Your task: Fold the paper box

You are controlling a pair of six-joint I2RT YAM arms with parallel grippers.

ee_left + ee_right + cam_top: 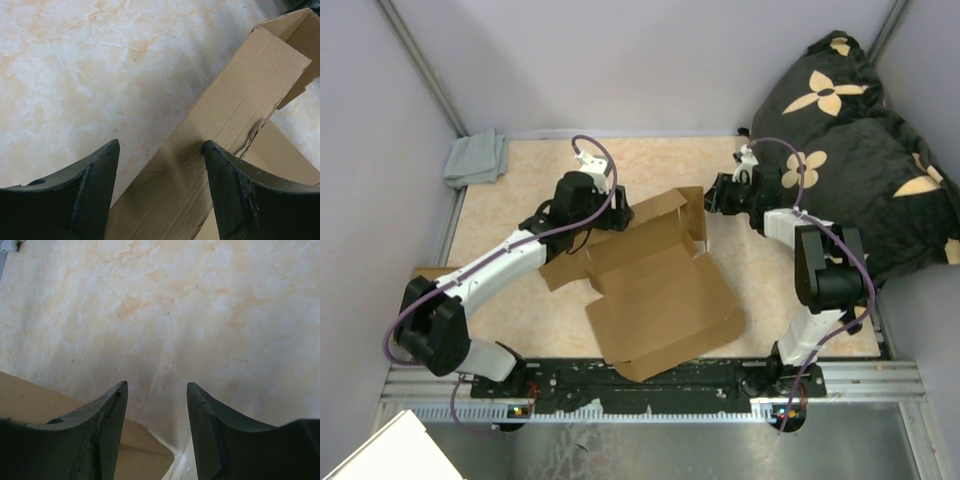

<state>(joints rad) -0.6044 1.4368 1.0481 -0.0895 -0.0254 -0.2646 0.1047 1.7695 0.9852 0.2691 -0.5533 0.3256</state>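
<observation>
On the table [510, 200] the paper box [665, 290] lies half-formed, lid flat; left gripper [160, 150] and right gripper [156, 387] gape, grasping nothing; most folding remains.

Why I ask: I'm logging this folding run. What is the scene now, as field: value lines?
box: plain brown die-cut cardboard box, lying open mid-table, far walls partly raised, lid panel flat
left pincer: open, above a box flap, contact unclear
right pincer: open, over bare tabletop beside a box edge
surface: beige marbled tabletop
other: crumpled grey cloth at far left corner; black flower-patterned cushion at far right
</observation>
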